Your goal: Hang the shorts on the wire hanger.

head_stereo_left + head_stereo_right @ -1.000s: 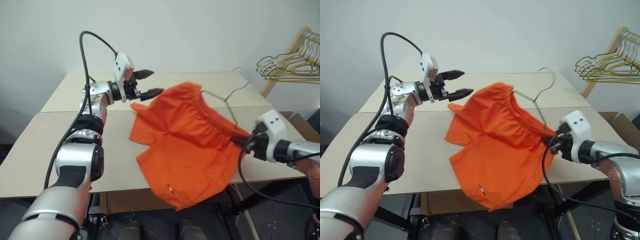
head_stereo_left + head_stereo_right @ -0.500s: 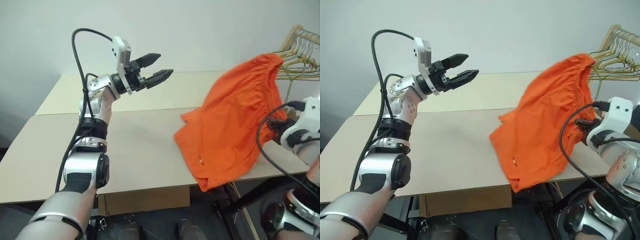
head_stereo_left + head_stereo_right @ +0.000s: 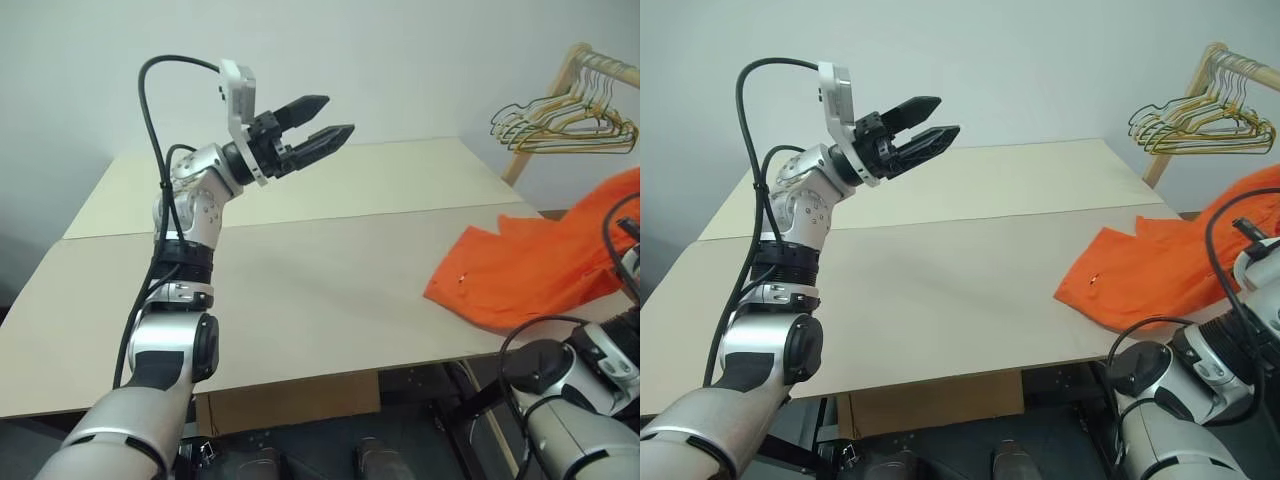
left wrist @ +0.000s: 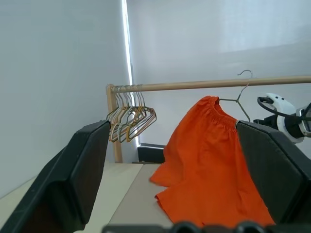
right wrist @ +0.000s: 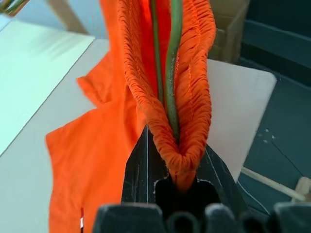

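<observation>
The bright orange shorts [image 3: 540, 270] hang at the table's right edge, one leg trailing on the tabletop. In the right wrist view my right gripper [image 5: 177, 180] is shut on a fold of the gathered waistband [image 5: 192, 73], with the thin green wire hanger [image 5: 173, 73] running inside it. The left wrist view shows the shorts [image 4: 209, 160] draped from the wire hanger [image 4: 241, 99], whose hook is up by a wooden rod [image 4: 184, 85]. My left gripper [image 3: 338, 115] is raised above the back middle of the table, open and holding nothing.
The beige table [image 3: 300, 270] spans the middle of the view. A bunch of yellowish and green hangers [image 3: 560, 110] hangs on a wooden rack [image 3: 530, 135] at the back right. A cardboard box [image 3: 290, 400] sits under the front edge.
My right arm swung the shorts and hanger from the table's middle out past its right edge, toward the rack. The left gripper rose a little and stayed open.
</observation>
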`<state>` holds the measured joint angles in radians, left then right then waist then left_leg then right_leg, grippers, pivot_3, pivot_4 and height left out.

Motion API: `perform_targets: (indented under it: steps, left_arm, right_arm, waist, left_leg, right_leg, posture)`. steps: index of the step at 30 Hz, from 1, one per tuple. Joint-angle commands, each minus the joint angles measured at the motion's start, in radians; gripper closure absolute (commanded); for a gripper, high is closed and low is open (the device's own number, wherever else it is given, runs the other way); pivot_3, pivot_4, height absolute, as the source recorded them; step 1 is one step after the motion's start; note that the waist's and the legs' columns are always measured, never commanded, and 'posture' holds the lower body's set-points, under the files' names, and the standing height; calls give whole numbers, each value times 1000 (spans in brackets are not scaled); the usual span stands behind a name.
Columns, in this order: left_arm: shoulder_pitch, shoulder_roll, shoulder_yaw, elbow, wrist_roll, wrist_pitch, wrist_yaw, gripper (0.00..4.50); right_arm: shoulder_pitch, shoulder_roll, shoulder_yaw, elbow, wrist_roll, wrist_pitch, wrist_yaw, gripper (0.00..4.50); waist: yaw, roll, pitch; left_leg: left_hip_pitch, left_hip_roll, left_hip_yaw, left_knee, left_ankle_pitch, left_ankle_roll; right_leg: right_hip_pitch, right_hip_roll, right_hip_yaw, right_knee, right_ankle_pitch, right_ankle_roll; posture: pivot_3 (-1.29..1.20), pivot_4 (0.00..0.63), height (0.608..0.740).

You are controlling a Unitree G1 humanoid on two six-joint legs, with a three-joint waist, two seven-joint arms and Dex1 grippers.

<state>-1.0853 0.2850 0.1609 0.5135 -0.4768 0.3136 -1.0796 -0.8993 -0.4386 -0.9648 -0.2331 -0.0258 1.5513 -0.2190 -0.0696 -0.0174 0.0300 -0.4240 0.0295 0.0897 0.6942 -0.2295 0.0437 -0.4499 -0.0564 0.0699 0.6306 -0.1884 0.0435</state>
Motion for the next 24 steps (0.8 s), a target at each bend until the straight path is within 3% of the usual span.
perform_targets:
  steps: [1,5,14,24]
  left_arm:
    - [-3,11,12,-49,-30,15,9,44]
    - [4,14,11,-59,-35,20,10,44]
    - [10,21,5,-63,-48,20,9,44]
    - [9,19,0,-56,-45,12,3,44]
  right_arm:
    - [-57,-36,-34,15,-31,-59,-34,4464]
    - [-115,-69,-139,67,-56,-94,-79,4464]
    - [-146,-149,-174,137,-65,-154,-110,4464]
    - [-201,-311,-219,311,-58,-199,-149,4464]
  waist:
    - [-2,2,0]
    - [-1,6,-1]
    - [-3,13,0]
    - [-3,16,1]
  left_leg:
    - [0,0,-1,0,0,0]
    - [2,0,-2,-1,0,0]
    - [10,-1,-3,-2,0,0]
    - [11,-2,-2,-4,0,0]
  right_leg:
    - [1,0,0,0,0,0]
    - [3,0,0,-1,0,1]
    - [11,-1,0,-3,-6,8]
    - [11,-2,1,-4,-9,4]
  posture:
    - [-30,0,740]
    - [-25,0,740]
    - [-24,0,740]
    - [-24,0,740]
